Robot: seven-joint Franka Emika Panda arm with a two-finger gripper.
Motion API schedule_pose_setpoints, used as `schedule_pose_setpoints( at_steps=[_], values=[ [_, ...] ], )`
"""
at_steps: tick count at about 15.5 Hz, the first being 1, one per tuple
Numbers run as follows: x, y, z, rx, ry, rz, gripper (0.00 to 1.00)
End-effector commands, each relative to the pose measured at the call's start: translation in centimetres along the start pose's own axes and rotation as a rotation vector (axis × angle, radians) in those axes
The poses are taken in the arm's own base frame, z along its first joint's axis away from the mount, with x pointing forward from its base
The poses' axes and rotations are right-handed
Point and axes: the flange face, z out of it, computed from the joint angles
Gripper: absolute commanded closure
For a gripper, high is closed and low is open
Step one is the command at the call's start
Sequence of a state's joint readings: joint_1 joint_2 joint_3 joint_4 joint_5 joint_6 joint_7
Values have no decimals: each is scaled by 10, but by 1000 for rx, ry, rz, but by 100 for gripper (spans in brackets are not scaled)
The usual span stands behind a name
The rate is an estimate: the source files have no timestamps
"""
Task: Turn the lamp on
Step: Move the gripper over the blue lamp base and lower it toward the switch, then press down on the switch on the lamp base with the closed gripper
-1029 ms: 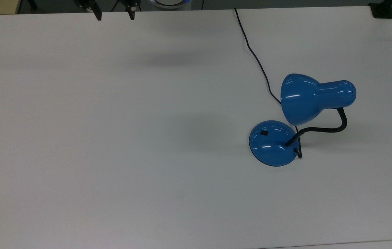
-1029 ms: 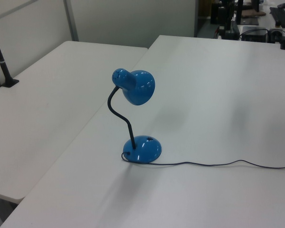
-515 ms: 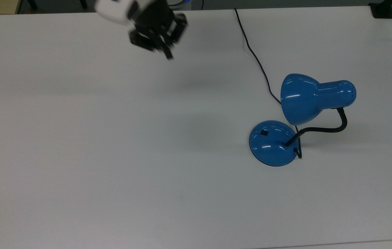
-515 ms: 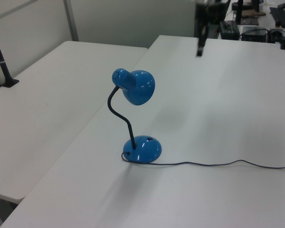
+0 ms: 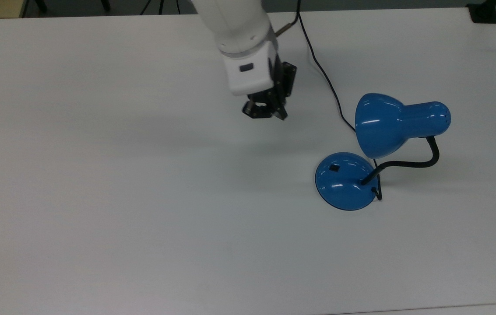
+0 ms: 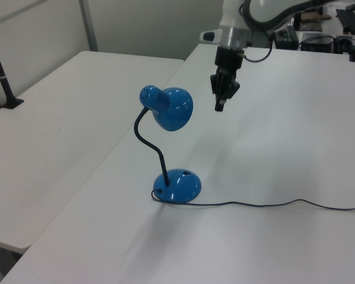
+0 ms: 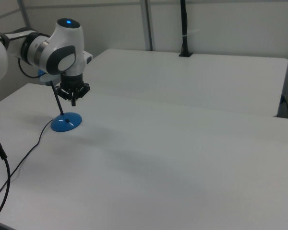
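The white arm [image 5: 234, 26] is reaching in from the top view's upper edge and angling down over the white table [image 5: 99, 197], with its wrist bent so that the black gripper [image 5: 269, 114] is pointing toward the tabletop. In the left view the gripper [image 6: 220, 103] is hanging in the air above the table, its fingers drawn close together into a narrow tip with nothing between them, so the jaws are looking closed or nearly closed and are holding nothing. In the right view the gripper [image 7: 73, 99] is hanging below the rounded white and grey wrist, just above the blue base as that camera sees it. The lamp [image 5: 383, 148] is standing apart from the jaws, off to the top view's right and lower in the picture; nothing of the gripper is touching it. Its bell-shaped shade [image 5: 383, 124] is sitting on a curved black gooseneck [image 5: 423, 159] and is nearest to the jaws in the left view, where the shade [image 6: 171, 108] is lying just to the left view's left of the fingertips at about the same height. The round blue base [image 5: 344, 181] is resting on the table well below and beyond the jaws, with the small black switch [image 5: 334, 167] on its upper surface, on the side facing the gripper. The black cord [image 5: 322, 70] is running from the base across the table, passing to the top view's right of the jaws
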State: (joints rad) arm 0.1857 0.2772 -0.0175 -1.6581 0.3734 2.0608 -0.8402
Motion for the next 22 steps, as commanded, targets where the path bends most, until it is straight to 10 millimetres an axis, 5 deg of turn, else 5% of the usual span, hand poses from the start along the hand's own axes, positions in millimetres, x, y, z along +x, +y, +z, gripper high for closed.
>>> schedule_pose_setpoints(
  at_steps=[1,8,15,22],
  values=[
    [32,-18,47,-48,51,-74,100],
    [57,-34,126,-119,62,-151,100],
    [58,-40,164,-133,32,-185,100],
    [58,-38,171,-158,44,-190,100]
  ],
)
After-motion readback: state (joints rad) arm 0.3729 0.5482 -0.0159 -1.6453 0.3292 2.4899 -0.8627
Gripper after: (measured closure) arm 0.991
